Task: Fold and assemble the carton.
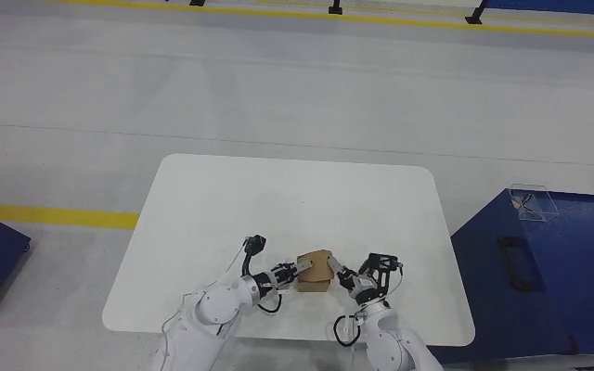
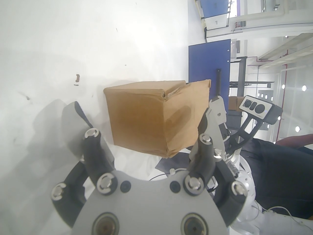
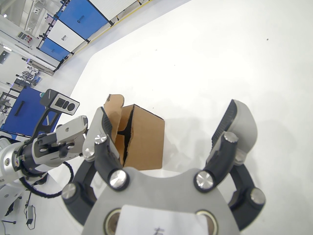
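A small brown carton (image 1: 316,270) stands near the front edge of the white table (image 1: 278,195), between the two arms. In the left wrist view the carton (image 2: 146,118) sits between the spread fingers of my open left gripper (image 2: 144,108), and one fingertip (image 2: 215,111) is close to its side flap. My right gripper (image 3: 168,111) is open too. One of its fingers (image 3: 104,123) lies against a raised flap of the carton (image 3: 144,143), whose end seam gapes. In the top view the left gripper (image 1: 290,272) and right gripper (image 1: 342,275) flank the carton.
A blue cabinet (image 1: 529,278) stands just right of the table, with a clear plastic box (image 1: 531,199) on top. The far half of the table is bare. The table's front edge runs just behind both wrists.
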`<state>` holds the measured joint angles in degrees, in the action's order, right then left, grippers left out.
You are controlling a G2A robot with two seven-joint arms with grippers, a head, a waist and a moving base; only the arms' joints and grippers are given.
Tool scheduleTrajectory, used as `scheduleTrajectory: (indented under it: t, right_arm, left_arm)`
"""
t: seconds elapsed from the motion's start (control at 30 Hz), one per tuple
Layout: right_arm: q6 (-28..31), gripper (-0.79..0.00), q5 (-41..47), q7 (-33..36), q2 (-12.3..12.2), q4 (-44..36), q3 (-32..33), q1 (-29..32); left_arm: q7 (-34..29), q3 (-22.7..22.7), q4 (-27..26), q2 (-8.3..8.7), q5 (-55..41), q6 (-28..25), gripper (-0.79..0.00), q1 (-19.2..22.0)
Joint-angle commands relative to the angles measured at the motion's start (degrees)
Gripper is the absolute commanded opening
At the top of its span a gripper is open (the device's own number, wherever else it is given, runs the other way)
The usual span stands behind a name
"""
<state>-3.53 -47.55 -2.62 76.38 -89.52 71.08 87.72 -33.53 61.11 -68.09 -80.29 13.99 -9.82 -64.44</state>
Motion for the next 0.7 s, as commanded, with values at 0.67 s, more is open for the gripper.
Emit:
scheduleTrajectory:
  t: [0.67]
  right_arm:
    - [-3.9, 0.000, -3.0, -0.6, 0.7, 1.1, -1.4, -1.4]
  left_arm:
    - [0.3, -2.6, 1.3, -0.25, -1.4, -2.6, -0.083, 0.5]
